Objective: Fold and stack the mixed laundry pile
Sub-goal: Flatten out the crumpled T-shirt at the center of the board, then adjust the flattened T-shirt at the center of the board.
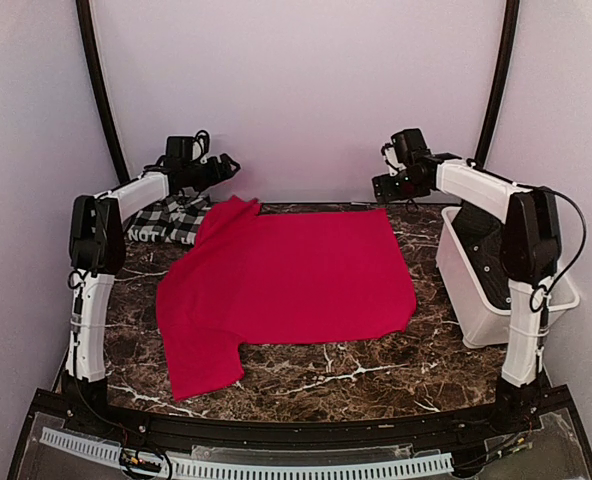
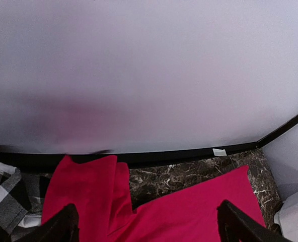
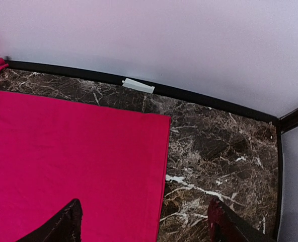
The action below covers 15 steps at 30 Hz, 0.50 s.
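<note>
The plain red garment point(image 1: 286, 275) lies spread flat on the marble table point(image 1: 326, 375), with one sleeve folded up at its far left corner and a flap hanging toward the near left. The black-and-white checked garment point(image 1: 171, 220) with white lettering lies bunched at the far left, partly under the red one. My left gripper point(image 1: 221, 165) hovers open above that far left corner, over the red cloth point(image 2: 189, 212) with the checked cloth point(image 2: 5, 201) to its left. My right gripper point(image 1: 381, 185) hovers open above the red garment's far right corner point(image 3: 73, 151). Neither holds anything.
A white plastic bin point(image 1: 496, 290) stands at the right edge of the table, beside the right arm. The back wall point(image 1: 306, 90) rises close behind both grippers. A small white tape tag point(image 3: 138, 85) sits on the black strip at the wall's foot.
</note>
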Motion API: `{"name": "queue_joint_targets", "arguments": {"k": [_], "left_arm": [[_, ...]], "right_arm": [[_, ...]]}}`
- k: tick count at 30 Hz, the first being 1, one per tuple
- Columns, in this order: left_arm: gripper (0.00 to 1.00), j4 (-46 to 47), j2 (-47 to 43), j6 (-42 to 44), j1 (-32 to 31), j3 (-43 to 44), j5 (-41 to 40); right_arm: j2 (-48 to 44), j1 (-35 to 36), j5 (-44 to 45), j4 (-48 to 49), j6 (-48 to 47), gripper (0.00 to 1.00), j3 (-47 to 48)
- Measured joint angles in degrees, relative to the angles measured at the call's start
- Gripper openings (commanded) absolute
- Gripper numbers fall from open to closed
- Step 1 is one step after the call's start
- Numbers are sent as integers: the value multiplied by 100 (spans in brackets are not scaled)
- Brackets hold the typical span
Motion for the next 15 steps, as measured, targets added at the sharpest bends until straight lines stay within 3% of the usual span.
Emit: {"name": "queue_joint_targets", "arguments": {"k": [4, 7, 15], "left_arm": [[99, -778, -380, 221, -2, -2, -507], [98, -1045, -1115, 286, -2, -686, -833], [93, -942, -3836, 66, -122, -3969, -1150]], "right_arm": [[-352, 2, -260, -162, 11, 84, -332], [-839, 9, -811, -199, 9, 83, -807], [-1665, 422, -2177, -258, -61, 78, -2046]]}}
